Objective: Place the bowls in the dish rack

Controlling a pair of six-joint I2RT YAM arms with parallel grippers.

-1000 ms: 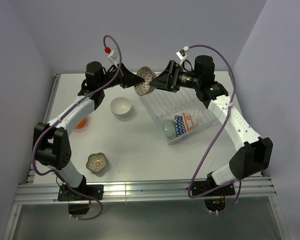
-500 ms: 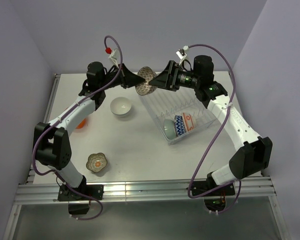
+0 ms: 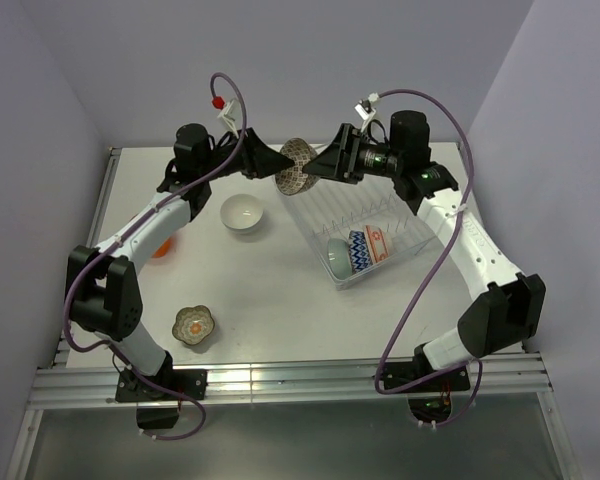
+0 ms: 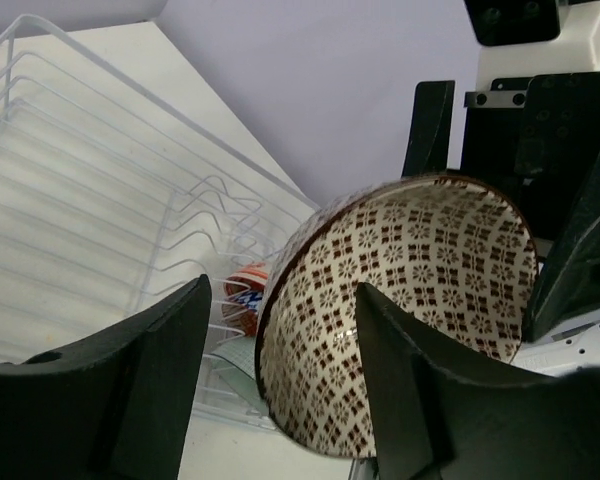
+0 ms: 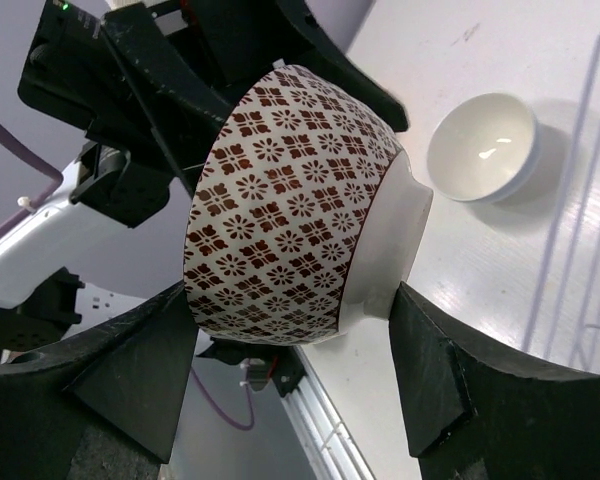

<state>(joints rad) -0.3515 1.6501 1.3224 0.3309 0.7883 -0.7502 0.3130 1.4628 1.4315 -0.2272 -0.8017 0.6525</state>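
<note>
While it hangs in the air over the far-left corner of the dish rack (image 4: 130,200), the brown-patterned bowl (image 3: 294,166) sits between 2 grippers that face each other.

Right gripper (image 5: 290,290): clamped on the bowl, 1 finger against the rim side, the other against the foot.
Left gripper (image 4: 280,290): released. Its fingers stand apart; rack wire shows in the gap between its left finger and the rim.

Arm pose: both arms reach from the near edge to the far middle of the table (image 3: 270,300), elbows thrown out to the sides. The left wrist points right and the right wrist points left, both roughly level.

Bowl attitude: tipped on edge, not upright. The left wrist view looks into the patterned inside; the right wrist view shows the outer wall and pale foot. A round bowl has no long axis to note. The exact heading of the mouth is hard to fix from above.

Rack: on the table, right of centre. 3 bowls stand on edge in a row at its near end: pale teal bowl (image 3: 336,258), blue-patterned bowl (image 3: 357,250), orange-white bowl (image 3: 378,242), touching or nearly so.

Loose on the table, left of the rack:
- white bowl (image 3: 242,212), upright, just beside the rack
- orange bowl (image 3: 161,247), partly hidden under the left arm
- olive flower bowl (image 3: 194,325), upright, near left
</note>
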